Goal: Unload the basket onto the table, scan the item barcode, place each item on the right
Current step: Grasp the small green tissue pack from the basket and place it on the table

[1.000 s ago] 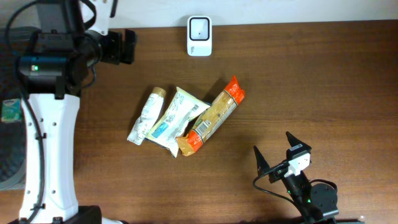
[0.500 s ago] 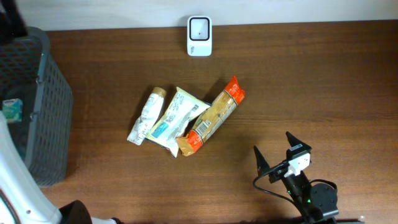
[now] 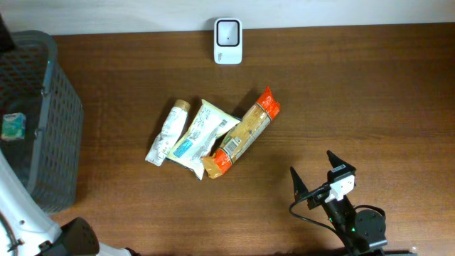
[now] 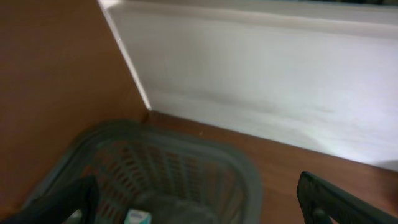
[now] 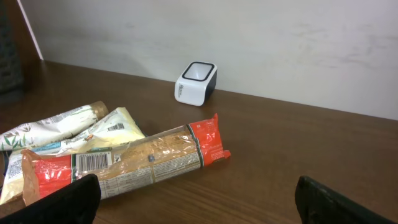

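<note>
Three packets lie together mid-table: a long orange-ended pasta packet (image 3: 242,134) (image 5: 134,163) with its barcode label facing up, a white-and-yellow packet (image 3: 199,135) and a cream packet (image 3: 167,131). The white scanner (image 3: 228,40) (image 5: 196,82) stands at the far edge by the wall. My right gripper (image 3: 314,168) (image 5: 199,208) hovers open and empty to the near right of the packets, pointing at them. My left gripper (image 4: 196,208) hangs open and empty over the grey basket (image 4: 186,134); in the overhead view only its white arm (image 3: 21,213) shows.
The grey mesh basket (image 3: 60,107) stands at the table's left edge with a small teal box (image 3: 13,126) (image 4: 138,216) inside. A white wall runs along the far side. One orange end of the pasta packet lies between the right gripper and the scanner.
The left arm has swung off from above the far left of the table toward the near-left corner, uncovering the basket. Right arm and packets have not moved.
</note>
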Available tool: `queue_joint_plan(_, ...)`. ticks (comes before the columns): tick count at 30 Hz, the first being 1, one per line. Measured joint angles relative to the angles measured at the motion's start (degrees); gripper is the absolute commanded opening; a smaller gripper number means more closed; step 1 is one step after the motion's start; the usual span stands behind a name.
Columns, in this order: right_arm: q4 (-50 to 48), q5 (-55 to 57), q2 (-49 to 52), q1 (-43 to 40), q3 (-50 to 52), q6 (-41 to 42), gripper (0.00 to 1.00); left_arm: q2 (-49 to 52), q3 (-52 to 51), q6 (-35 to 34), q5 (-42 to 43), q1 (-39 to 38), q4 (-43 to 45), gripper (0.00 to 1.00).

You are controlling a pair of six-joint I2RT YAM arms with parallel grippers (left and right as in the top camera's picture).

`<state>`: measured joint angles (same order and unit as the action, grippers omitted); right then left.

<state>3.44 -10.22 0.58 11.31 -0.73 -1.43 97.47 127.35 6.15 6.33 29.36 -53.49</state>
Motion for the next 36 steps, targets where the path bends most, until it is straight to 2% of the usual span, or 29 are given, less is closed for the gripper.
queue_joint_plan(6, 0.00, 0.02, 0.00, 0.00, 0.00, -0.09, 0.99, 2.36, 0.00, -4.52, -2.36, 8.83, -6.69, 0.99)
queue_joint_plan(9, 0.00, 0.00, 0.00, 0.00, 0.00, -0.02, 0.99, 4.72, -0.33, -4.39, -2.86, 10.97, -8.13, 0.99)
queue_joint_plan(15, 0.00, 0.00, 0.00, 0.00, 0.00, -0.04, 0.99, 14.16, -9.70, 5.66, -2.23, 10.95, -8.17, 0.98)
queue_joint_plan(16, 0.00, 0.00, 0.00, 0.00, 0.00, -0.04, 0.99, 15.78, -11.39, 7.72, -2.19, 10.95, -7.32, 0.90)
queue_joint_plan(17, 0.00, 0.02, 0.00, 0.00, 0.00, -0.04, 0.99, 17.94, -13.07, 10.27, -2.12, 10.95, -6.14, 0.78)
queue_joint_plan(18, 0.00, 0.00, 0.00, 0.00, 0.00, -0.02, 0.99, 19.17, -13.60, 11.87, -2.05, 10.95, -5.66, 0.72)
queue_joint_plan(22, 0.00, 0.00, 0.00, 0.00, 0.00, -0.07, 0.99, 23.52, -13.79, 16.04, -2.03, 10.95, -1.42, 0.76)
queue_joint_plan(25, 0.00, 0.00, 0.00, 0.00, 0.00, -0.04, 0.99, 28.00, -13.79, 18.97, -2.05, 10.95, 0.92, 0.71)
queue_joint_plan(28, 0.00, 0.00, 0.00, 0.00, 0.00, -0.02, 0.99, 32.26, -13.86, 21.38, -2.95, 10.93, 3.63, 0.72)
queue_joint_plan(35, 0.00, 0.02, 0.00, 0.00, 0.00, -0.04, 0.99, 35.93, -13.86, 22.77, -7.93, 10.93, 9.33, 0.67)
queue_joint_plan(36, 0.00, 0.00, 0.00, 0.00, 0.00, -0.04, 0.99, 36.26, -13.86, 22.80, -8.74, 10.93, 9.42, 0.64)
